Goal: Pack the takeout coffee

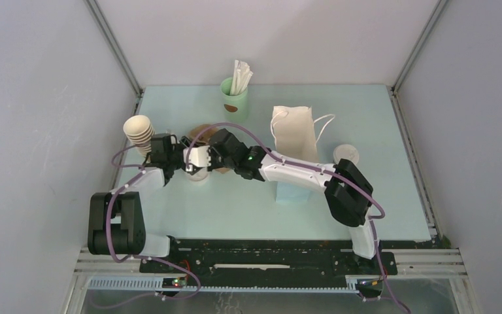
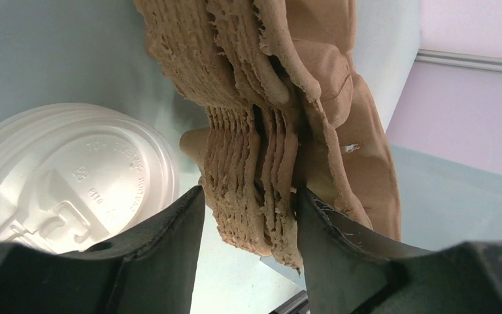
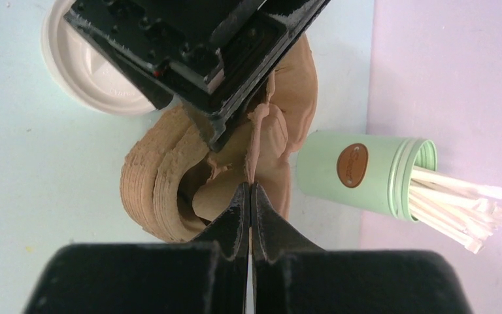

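Takeout coffee point(image 1: 346, 154) is sitting unpacked near bag point(image 1: 294, 134) on counter point(image 1: 235, 203); my right pincer point(image 3: 251, 196) is pinching 1 carrier point(image 3: 294, 118) & left pincer point(image 2: 248, 216) is clamping the stack point(image 2: 248, 131)

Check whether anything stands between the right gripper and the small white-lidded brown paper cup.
Yes: the upright cream paper bag stands between them. The right gripper, shut on a brown pulp carrier, is left of the bag; the cup sits to its right.
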You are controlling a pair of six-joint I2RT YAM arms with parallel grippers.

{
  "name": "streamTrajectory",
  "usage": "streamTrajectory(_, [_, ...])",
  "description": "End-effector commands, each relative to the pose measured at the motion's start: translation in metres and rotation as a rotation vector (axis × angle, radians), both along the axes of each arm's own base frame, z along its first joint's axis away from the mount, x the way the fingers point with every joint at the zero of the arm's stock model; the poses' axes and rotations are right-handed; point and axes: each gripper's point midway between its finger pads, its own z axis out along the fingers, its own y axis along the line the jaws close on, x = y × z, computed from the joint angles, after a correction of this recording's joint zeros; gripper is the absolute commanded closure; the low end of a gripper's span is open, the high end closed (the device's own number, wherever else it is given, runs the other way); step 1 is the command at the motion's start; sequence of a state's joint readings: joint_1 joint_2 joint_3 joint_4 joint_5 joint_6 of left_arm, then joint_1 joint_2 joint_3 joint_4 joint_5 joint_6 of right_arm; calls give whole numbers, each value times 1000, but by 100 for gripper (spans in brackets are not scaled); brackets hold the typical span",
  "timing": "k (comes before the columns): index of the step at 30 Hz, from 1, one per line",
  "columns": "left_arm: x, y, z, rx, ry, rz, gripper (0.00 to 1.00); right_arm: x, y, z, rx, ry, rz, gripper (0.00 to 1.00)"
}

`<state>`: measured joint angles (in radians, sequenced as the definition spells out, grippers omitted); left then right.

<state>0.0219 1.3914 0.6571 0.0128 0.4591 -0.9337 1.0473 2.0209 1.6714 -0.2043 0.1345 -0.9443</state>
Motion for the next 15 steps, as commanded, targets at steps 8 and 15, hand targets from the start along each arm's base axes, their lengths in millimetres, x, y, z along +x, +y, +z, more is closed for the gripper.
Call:
streamTrajectory(8, [-7, 9, 29, 73, -91, -16, 36, -6, -3, 32, 164, -61, 45, 100])
streamTrajectory(15, [-11, 26, 74, 51, -130, 40, 43, -5, -3, 37, 168, -67, 52, 100])
